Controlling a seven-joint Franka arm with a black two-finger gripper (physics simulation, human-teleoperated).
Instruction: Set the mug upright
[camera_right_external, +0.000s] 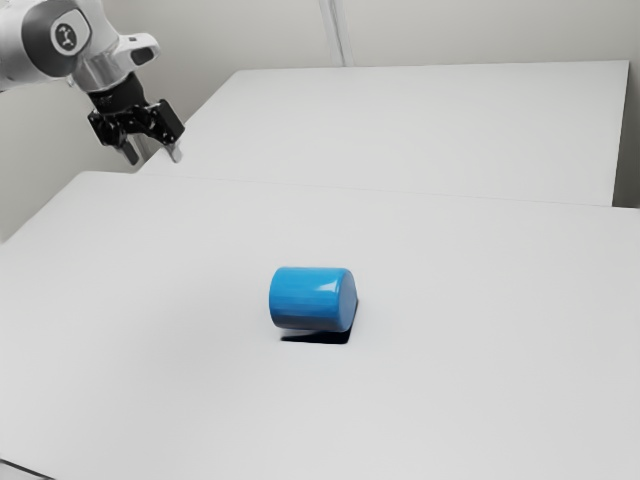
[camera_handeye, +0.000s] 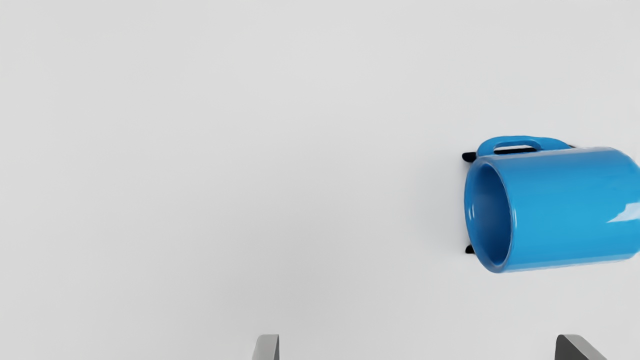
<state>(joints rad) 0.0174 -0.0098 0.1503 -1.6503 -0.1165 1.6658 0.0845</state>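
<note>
Right, the blue mug (camera_right_external: 312, 299) lies on its side on the table (camera_right_external: 450, 400), and the gripper (camera_right_external: 152, 155), fingers spread and empty, hangs well apart; approach looks in hand, so reach over, grip (mind that handle (camera_handeye: 520, 140)!), then tip it upright.

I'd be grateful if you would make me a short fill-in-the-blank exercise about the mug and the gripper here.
1. The mug is not upright but lies on its ____ on the table.
2. The colour of the mug is ____.
3. In the wrist view, the loop attached to the mug's wall is its ____.
4. The fingers of the gripper stand well apart, so it is not shut but ____.

Missing words: side; blue; handle; open
</note>
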